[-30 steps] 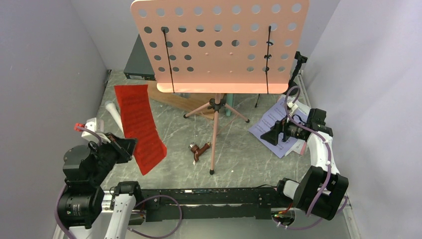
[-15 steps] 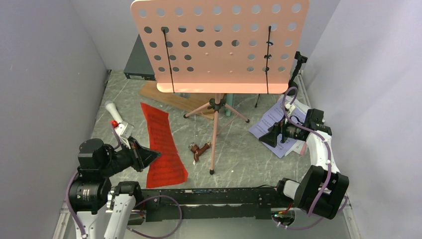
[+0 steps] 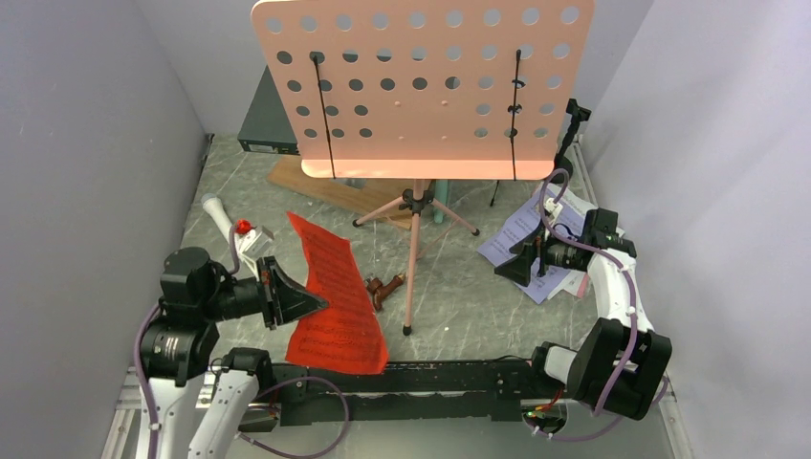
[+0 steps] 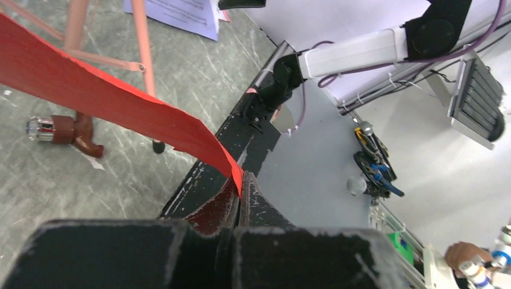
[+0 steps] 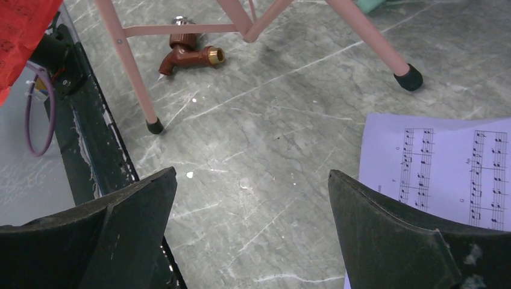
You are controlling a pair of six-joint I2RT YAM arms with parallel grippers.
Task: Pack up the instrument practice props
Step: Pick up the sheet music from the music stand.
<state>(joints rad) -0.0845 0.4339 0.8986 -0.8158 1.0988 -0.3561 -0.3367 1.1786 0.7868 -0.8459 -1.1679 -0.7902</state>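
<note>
The red sheet-music page (image 3: pixel 344 325) droops over the tabletop's (image 3: pixel 469 306) near edge, its margin pinched in the fully closed left end effector (image 3: pixel 316 303). With so thin a hold, I reckon it could slip or snag the pink tripod leg (image 3: pixel 413 277). The right end effector (image 3: pixel 507 263) gapes empty above the lavender pages (image 3: pixel 516 234) by the right edge. Marbled grey surface, plain grey walls.

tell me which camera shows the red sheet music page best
Top external: the whole red sheet-music page shows, staves included, held by the left claw. Left wrist shows only an edge-on strip pinched in that shut claw; right wrist catches just a corner.
</note>
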